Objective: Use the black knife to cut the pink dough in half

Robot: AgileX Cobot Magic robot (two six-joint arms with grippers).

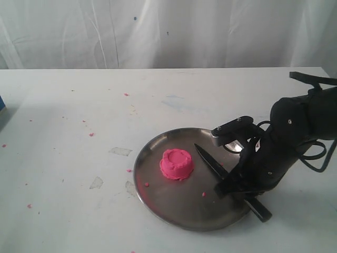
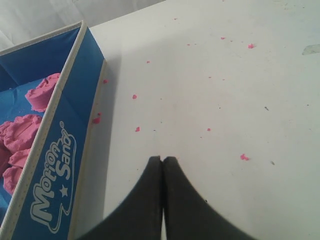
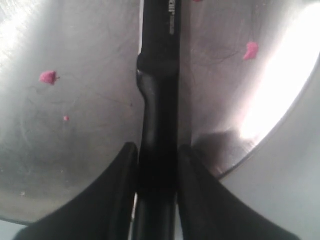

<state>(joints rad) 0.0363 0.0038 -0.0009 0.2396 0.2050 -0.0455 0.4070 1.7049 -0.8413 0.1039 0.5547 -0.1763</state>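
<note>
The black knife (image 3: 158, 115) is clamped at its handle by the right gripper (image 3: 157, 165), blade lying on the steel plate (image 1: 158, 197) beside the uncut pink dough (image 1: 177, 164), so lifting and centring over the mound is judged next.

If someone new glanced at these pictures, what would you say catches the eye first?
The pink dough, one whole mound, sits on the steel plate. Beside it lies the black knife, its handle clamped in the right end effector at the plate's rim. The left end effector rests shut near a blue sand box.
</note>
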